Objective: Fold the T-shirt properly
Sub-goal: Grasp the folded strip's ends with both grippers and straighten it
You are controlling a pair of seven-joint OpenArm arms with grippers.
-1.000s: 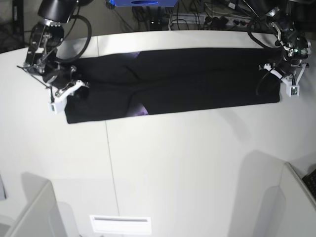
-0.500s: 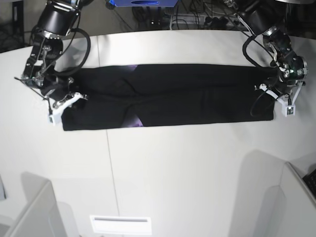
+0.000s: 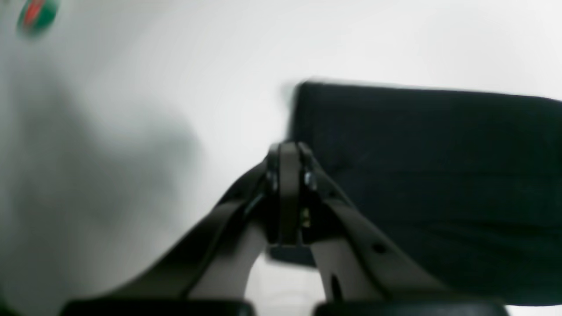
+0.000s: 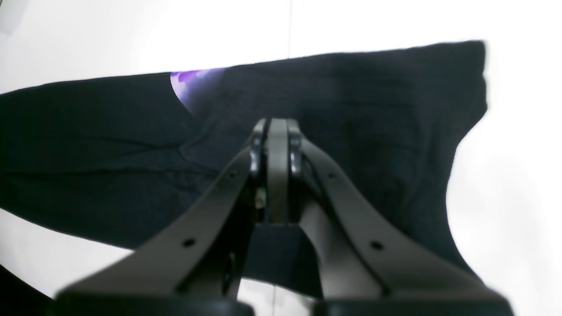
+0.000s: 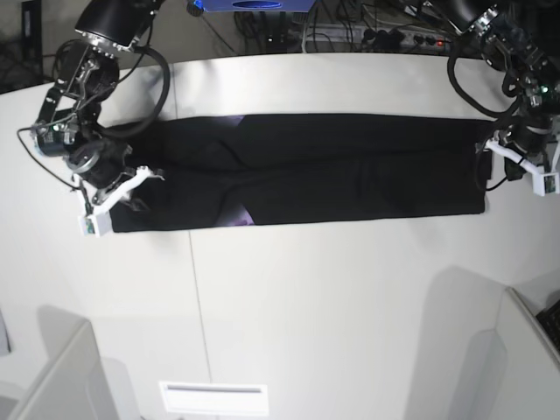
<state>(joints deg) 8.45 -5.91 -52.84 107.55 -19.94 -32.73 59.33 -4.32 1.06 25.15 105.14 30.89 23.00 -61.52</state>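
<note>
The black T-shirt (image 5: 350,171) lies flat on the white table (image 5: 332,297), folded into a long strip from left to right. A sliver of purple print (image 5: 238,214) shows at its front edge, and also in the right wrist view (image 4: 184,83). My right gripper (image 5: 131,179) is shut over the shirt's left end (image 4: 373,109), with no cloth seen between its tips (image 4: 276,127). My left gripper (image 5: 492,168) is shut beside the shirt's right end (image 3: 439,175), its tips (image 3: 287,151) over the cloth's edge. That view is blurred.
A table seam (image 5: 197,297) runs front to back. A white label (image 5: 213,398) lies at the front edge. Grey panels (image 5: 61,376) stand at the front corners. Cables and a power strip (image 5: 385,35) lie behind the table. A red-green sticker (image 3: 37,11) shows on the table.
The shirt strip slid toward the front, then stayed put. My right gripper has moved outward and to the front. My left gripper has moved outward, off the shirt's right end.
</note>
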